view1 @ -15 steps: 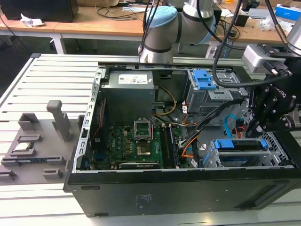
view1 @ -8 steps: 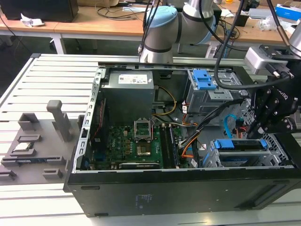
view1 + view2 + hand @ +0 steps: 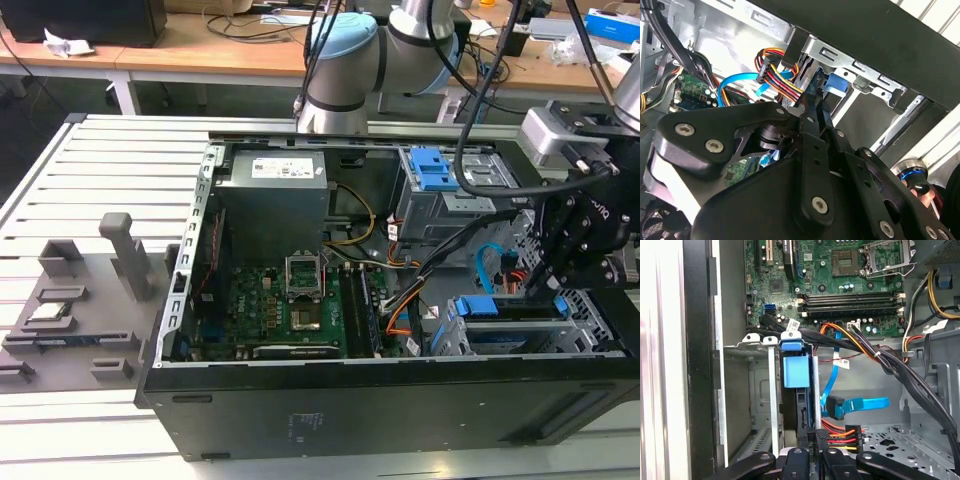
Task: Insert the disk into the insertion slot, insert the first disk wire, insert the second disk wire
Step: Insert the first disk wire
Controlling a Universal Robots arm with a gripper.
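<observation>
One open computer case point(image 3: 400, 400) is lying on its side on the grey slatted table point(image 3: 90, 160) you are working over. Wooden desks point(image 3: 200, 55) strewn with cables are running across the room behind it, at twelve o'clock in the exterior view. At nine o'clock a grey moulded tray point(image 3: 70, 320) is sitting on the table just beside the case.

The disk point(image 3: 500, 306) is sitting inside the perforated metal slot point(image 3: 598, 322) at four o'clock of the case, with its blue frame showing at the open end. In the first wrist view it is standing edge-on within that cage.

Your gripper point(image 3: 538, 285) is hanging over the same corner, at about three o'clock. In the second wrist view its fingers point(image 3: 807, 130) are lying pressed close together. They are pinching the end of the bundle of red, orange and yellow wires point(image 3: 782, 77) right against the disk's edge. A blue flat cable point(image 3: 865, 404) is dangling near the bundle, its plug hanging apart from the disk.
</observation>
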